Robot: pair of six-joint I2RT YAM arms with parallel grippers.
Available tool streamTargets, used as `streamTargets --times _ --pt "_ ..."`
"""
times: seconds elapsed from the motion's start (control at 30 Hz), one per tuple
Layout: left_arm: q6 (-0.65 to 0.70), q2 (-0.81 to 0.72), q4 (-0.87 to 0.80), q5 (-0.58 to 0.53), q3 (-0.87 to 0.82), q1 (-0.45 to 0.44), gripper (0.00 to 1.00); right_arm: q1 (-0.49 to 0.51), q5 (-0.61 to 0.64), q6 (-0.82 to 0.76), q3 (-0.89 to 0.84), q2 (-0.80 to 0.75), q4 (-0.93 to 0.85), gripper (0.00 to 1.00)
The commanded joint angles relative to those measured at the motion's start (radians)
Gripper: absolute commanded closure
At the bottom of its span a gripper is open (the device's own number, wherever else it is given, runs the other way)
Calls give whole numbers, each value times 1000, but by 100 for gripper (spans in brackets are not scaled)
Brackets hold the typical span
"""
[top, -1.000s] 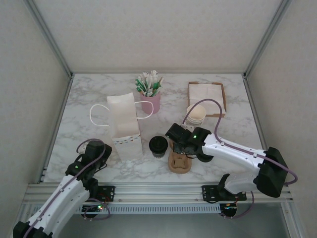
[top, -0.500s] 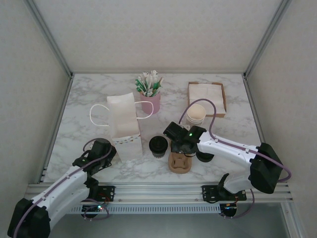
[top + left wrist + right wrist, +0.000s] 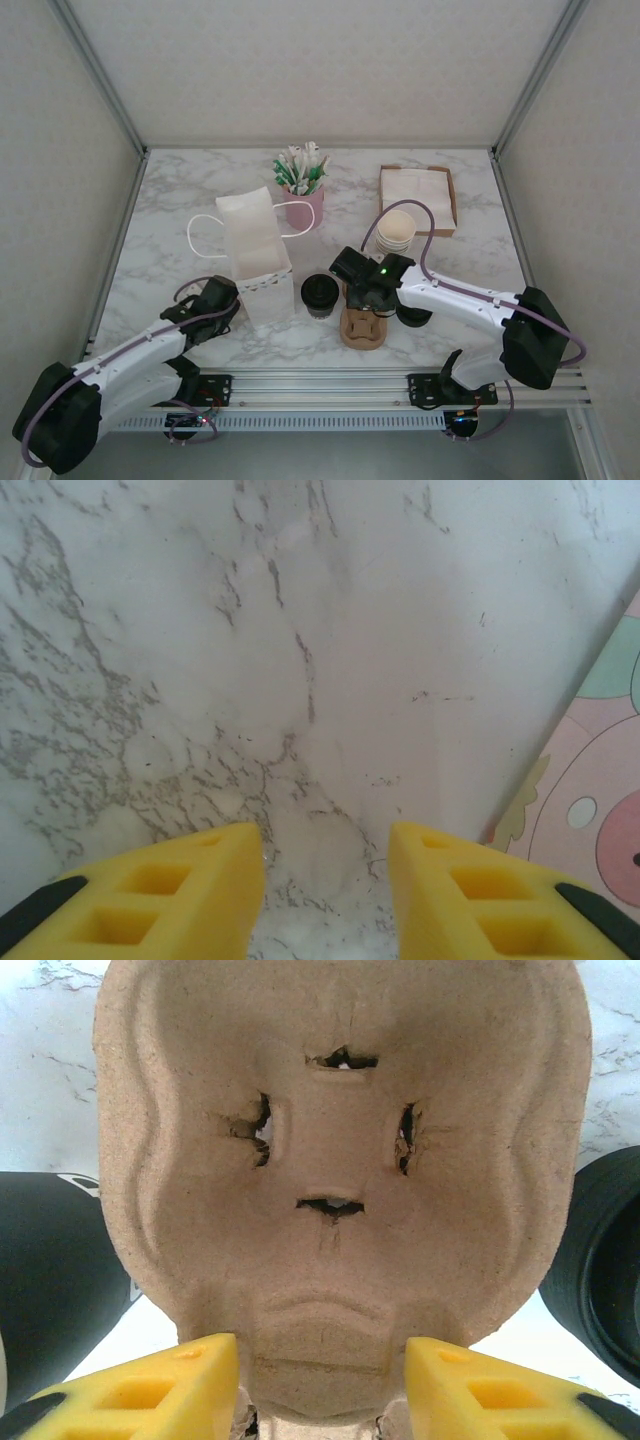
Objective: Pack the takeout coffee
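Marble bench [image 3: 160, 230], seen from the top external view. The takeout coffee [image 3: 319, 293] stands upright near the front middle, black lid on. It sits between the white paper bag [image 3: 256, 255] on its left and the brown pulp cup carrier [image 3: 362, 328] on its right, just beside both, and I can't tell if it touches either.

The right end effector [image 3: 362, 298] is over the carrier's far end. In the right wrist view its yellow fingers [image 3: 190, 1385] straddle the carrier's [image 3: 340, 1150] narrow end at a medium gap, pads right against the sides. Can't tell whether it's clamped or just flanking. The coffee's black lid [image 3: 50, 1270] is at the left edge of that view. A loose black lid [image 3: 600, 1270] is at the right edge, lying flat on the bench just right of the carrier [image 3: 415, 316].

The left end effector [image 3: 225, 297] is low by the bag's near left corner. In the left wrist view its fingers [image 3: 180, 890] are moderately apart over bare marble with nothing between them. The bag's printed face [image 3: 600, 810] is at the right edge.

At the back are a pink cup of white flowers, a stack of lidless cream cups [image 3: 396, 231] and a cardboard napkin box [image 3: 418, 197].
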Motion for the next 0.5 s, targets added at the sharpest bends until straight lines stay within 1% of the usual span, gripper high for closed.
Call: streamTargets --times 0.0,0.17,0.3,0.37,0.47 --pt "-54 58 204 205 -47 -42 60 -5 5 -6 4 15 -5 53" --pt "-75 -26 159 163 -53 -60 61 -5 3 -9 4 14 3 55" --pt "-59 -97 33 92 -22 -71 59 -6 7 -9 6 16 -1 57" --pt "-63 -125 11 76 -26 -73 59 -5 9 -6 6 14 -7 58" --pt "-56 -165 -44 39 -14 -73 55 -6 11 1 13 5 -15 60"
